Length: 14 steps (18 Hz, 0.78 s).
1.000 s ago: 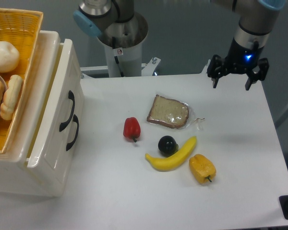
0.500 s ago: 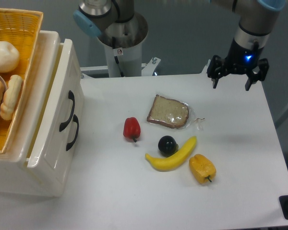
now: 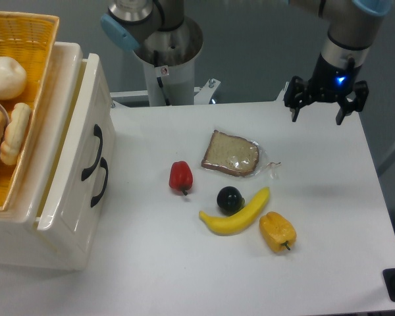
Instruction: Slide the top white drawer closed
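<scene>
Pincer (image 3: pixel 316 116) open, no legible writing

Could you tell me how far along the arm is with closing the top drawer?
Nothing looks done yet: the top drawer stands pulled out from the cabinet. Nothing is in hand either; the gripper hangs open and empty above the table's far right corner, well away from the drawer. Left: cross over the food to the drawer front and push it in.

Cream-white top drawer (image 3: pixel 85 118), black handle (image 3: pixel 92 153); yellow basket (image 3: pixel 23 39); red pepper (image 3: pixel 180 176); yellow banana (image 3: pixel 234 215).
</scene>
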Available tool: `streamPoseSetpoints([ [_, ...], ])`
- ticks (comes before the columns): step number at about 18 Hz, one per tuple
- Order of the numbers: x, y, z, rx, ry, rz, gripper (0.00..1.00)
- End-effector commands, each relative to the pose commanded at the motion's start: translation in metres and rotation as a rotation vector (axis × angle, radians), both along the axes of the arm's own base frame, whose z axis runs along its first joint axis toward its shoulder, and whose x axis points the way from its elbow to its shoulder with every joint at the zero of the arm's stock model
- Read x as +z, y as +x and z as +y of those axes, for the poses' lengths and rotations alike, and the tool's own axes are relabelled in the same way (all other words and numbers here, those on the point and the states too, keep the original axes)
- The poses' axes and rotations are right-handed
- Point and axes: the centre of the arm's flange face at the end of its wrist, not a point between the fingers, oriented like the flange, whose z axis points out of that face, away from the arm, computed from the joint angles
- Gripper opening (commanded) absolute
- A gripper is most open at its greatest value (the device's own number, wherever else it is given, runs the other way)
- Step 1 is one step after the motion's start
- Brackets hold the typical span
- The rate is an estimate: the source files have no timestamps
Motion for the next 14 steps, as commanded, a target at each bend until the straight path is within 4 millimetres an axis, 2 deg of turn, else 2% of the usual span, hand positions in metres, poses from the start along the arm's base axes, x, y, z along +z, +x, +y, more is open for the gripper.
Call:
streamPoseSetpoints([
  [10,0.002,-0.003,-0.003,0.006,0.000,0.006,1.00],
  [14,0.001,-0.008,-0.013,0.023,0.000,0.006,1.00],
])
